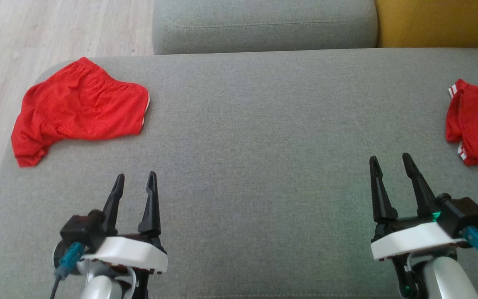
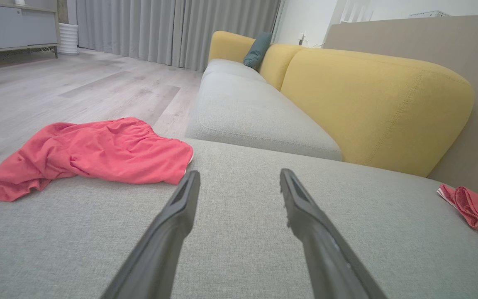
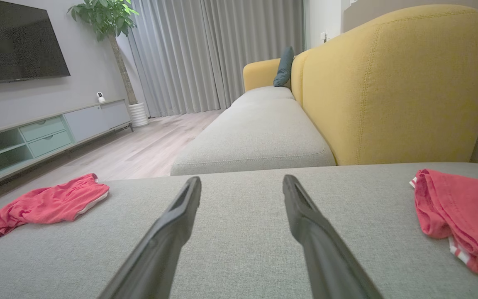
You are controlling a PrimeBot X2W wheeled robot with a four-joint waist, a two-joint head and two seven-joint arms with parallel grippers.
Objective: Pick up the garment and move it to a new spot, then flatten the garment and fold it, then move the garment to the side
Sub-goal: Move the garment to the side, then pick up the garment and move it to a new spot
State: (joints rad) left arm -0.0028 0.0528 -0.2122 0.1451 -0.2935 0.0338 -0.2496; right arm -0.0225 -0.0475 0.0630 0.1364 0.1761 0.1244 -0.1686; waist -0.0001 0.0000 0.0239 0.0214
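Grey sofa seat [image 1: 264, 124] spreading across a living room.
Yellow backrest [image 3: 388, 83] rising behind it, teal cushion [image 3: 284, 66] leaning at the far end; TV [image 3: 15, 41], plant [image 3: 102, 16] and curtains [image 3: 206, 54] standing beyond the wood floor [image 2: 56, 83].

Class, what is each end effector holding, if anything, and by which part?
Nothing is held. The left end effector and right end effector are open and empty, away from the left red garment and right red garment.

Grey sofa seat [image 1: 264, 124], crumpled red garment [image 1: 77, 108] far left, second red garment [image 1: 477, 120] far right
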